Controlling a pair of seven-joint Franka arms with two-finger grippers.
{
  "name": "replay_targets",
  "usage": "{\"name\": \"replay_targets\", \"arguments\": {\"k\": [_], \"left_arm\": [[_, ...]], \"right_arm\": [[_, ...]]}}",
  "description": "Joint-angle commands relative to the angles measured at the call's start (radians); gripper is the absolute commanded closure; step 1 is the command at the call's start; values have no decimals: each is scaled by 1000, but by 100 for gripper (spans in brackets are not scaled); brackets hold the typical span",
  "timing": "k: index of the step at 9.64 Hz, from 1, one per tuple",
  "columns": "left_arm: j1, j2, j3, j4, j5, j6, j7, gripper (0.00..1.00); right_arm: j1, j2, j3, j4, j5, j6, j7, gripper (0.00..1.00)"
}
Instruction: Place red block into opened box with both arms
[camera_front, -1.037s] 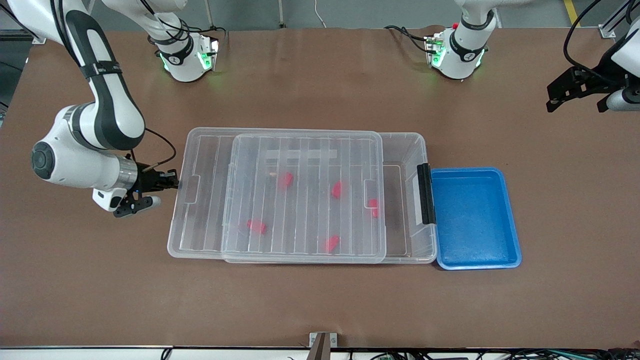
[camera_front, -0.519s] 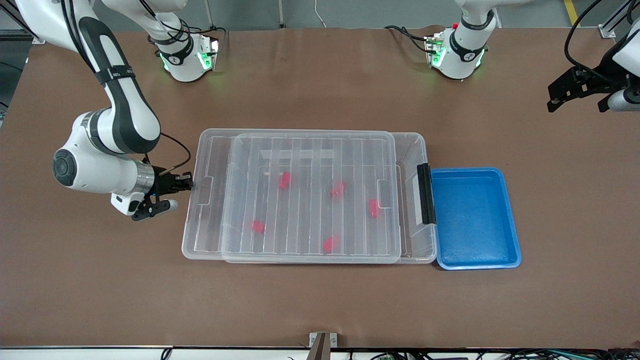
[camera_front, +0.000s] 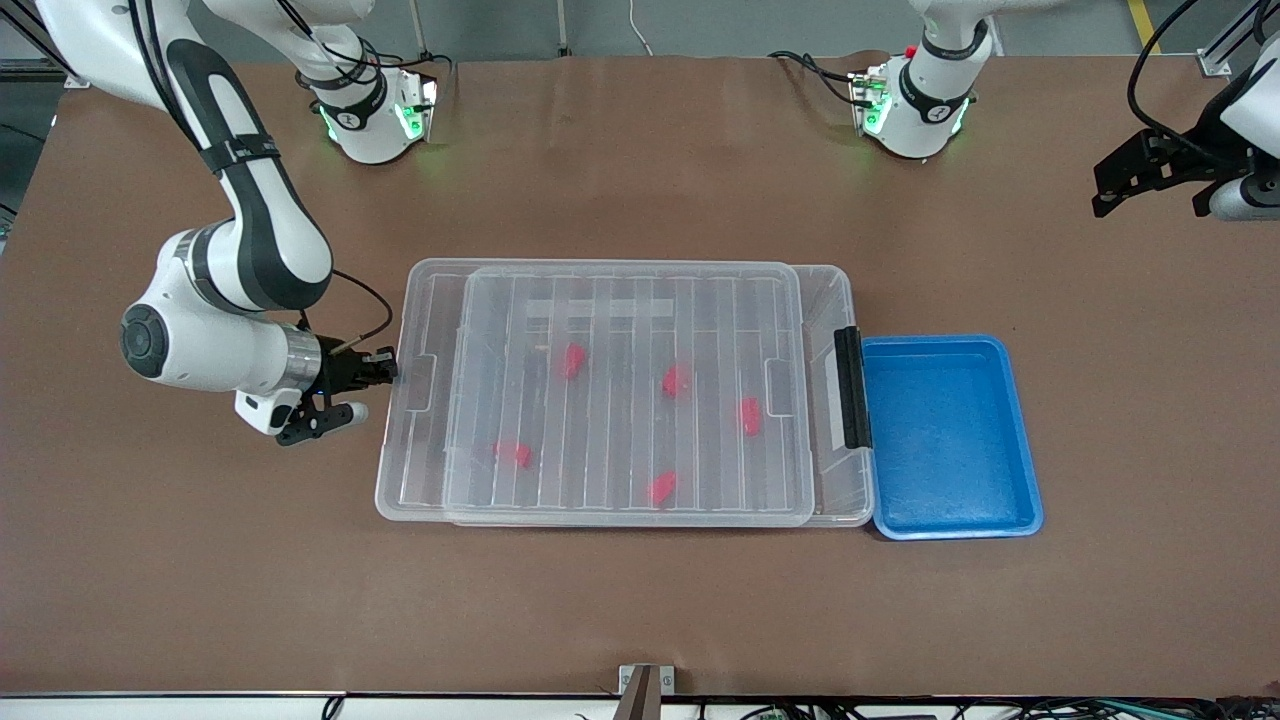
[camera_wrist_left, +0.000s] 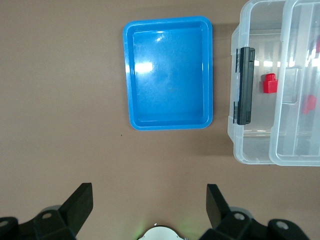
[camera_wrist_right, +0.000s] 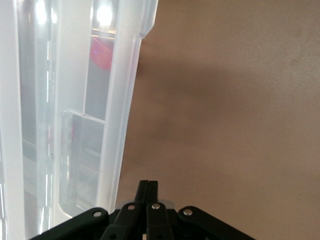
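Note:
The clear box (camera_front: 843, 290) lies mid-table with its ribbed lid (camera_front: 620, 480) resting on top, offset toward the right arm's end. The red block (camera_front: 750, 415) lies inside near the black latch bar (camera_front: 852, 388); the left wrist view shows this block (camera_wrist_left: 270, 83) with its stepped end beside the latch bar (camera_wrist_left: 244, 85). My right gripper (camera_front: 390, 368) is shut, its tips against the lid's end rim; the right wrist view shows it (camera_wrist_right: 148, 184) empty beside the lid (camera_wrist_right: 117, 100). My left gripper (camera_front: 1110, 195) hangs open and empty, high over the table's left-arm end (camera_wrist_left: 150, 192).
Several other small red pieces (camera_front: 572, 361) lie in the box under the lid. A blue tray (camera_front: 1020, 500) sits against the box's latch end and shows empty in the left wrist view (camera_wrist_left: 131, 75). Bare brown table surrounds them.
The right gripper has moved toward the left arm's end, and the lid has slid the same way over the box. The left arm has not moved.

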Motion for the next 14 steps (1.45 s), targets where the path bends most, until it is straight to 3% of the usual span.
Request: {"name": "replay_targets", "arguments": {"k": [1, 9, 10, 11, 12, 13, 14], "left_arm": [[4, 3, -1, -13, 5, -21, -2, 0], [7, 9, -1, -7, 16, -21, 9, 0], [7, 9, -1, -8, 11, -21, 1, 0], [7, 9, -1, -7, 13, -21, -1, 0], [7, 9, -1, -8, 13, -21, -1, 0], [7, 9, -1, -8, 13, -21, -1, 0], [5, 9, -2, -8, 13, -21, -2, 0]], "right_arm": [[1, 15, 14, 20, 15, 5, 27, 100], [-5, 27, 31, 29, 13, 16, 26, 99], [-13, 27, 28, 44, 1, -1, 26, 93], [-37, 21, 19, 76, -11, -74, 24, 48], [-56, 10, 6, 125, -84, -166, 24, 0], [-54, -17, -26, 173, -166, -238, 29, 0], [-56, -61, -56, 184, -194, -263, 73, 0]]}}
